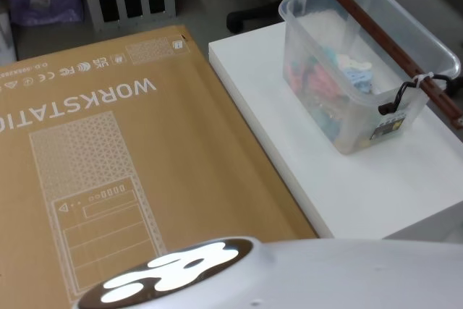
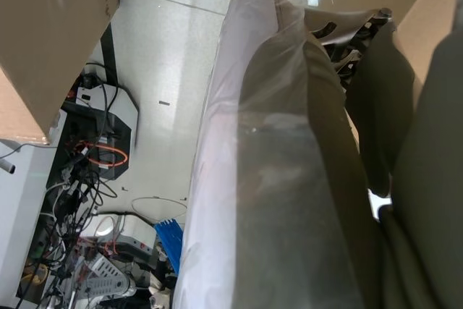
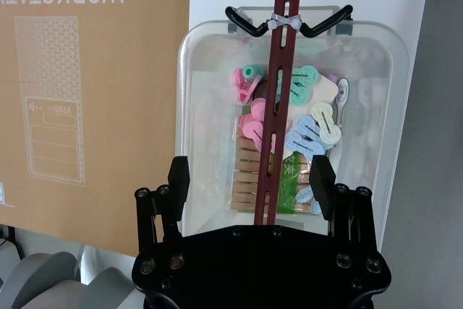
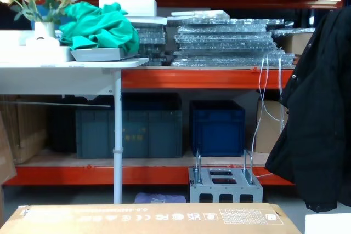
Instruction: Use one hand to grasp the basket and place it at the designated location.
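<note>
Where carton (image 1: 181,135) reads WORKSTATI, basket (image 1: 346,122) near

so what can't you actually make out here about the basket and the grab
basket contents: head view, blurred by its cloudy wall; right wrist view, the handle crosses some pieces.
handle's ends: right wrist view, one cut by the edge, one behind the right gripper.
gripper's height over the handle: wrist view gives no depth.
label on the basket: head view, too small to read.
</note>
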Controlling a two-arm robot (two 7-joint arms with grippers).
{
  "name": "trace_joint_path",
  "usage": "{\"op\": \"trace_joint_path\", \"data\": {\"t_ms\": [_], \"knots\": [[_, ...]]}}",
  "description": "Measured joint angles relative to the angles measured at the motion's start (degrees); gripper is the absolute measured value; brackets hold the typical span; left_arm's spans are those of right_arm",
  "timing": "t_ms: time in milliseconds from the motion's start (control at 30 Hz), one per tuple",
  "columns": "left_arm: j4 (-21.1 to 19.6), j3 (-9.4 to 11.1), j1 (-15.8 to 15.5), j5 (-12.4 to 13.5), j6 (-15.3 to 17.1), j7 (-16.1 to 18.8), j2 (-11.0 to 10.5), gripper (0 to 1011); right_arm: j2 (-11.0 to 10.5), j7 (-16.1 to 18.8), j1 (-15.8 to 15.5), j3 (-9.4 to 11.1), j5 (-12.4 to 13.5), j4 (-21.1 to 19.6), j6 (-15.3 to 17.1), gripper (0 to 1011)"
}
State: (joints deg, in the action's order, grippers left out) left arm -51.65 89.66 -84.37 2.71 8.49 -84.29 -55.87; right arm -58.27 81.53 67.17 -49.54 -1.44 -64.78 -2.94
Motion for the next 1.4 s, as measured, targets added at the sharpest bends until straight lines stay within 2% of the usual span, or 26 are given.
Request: {"op": "trace_joint_path", "data": {"t_ms": [800,1033,1400], "knots": [[0.0,0.0,0.0,0.0,0.0,0.0,0.0,0,0.2,0.1,0.1,0.0,-0.7,0.1,0.6,1001],[0.0,0.0,0.0,0.0,0.0,0.0,0.0,0,2.4,2.6,1.5,-2.3,-3.1,2.5,2.0,1001],[0.0,0.0,0.0,0.0,0.0,0.0,0.0,0,3.7,4.3,1.9,-4.3,-3.5,3.7,1.2,1001]]}}
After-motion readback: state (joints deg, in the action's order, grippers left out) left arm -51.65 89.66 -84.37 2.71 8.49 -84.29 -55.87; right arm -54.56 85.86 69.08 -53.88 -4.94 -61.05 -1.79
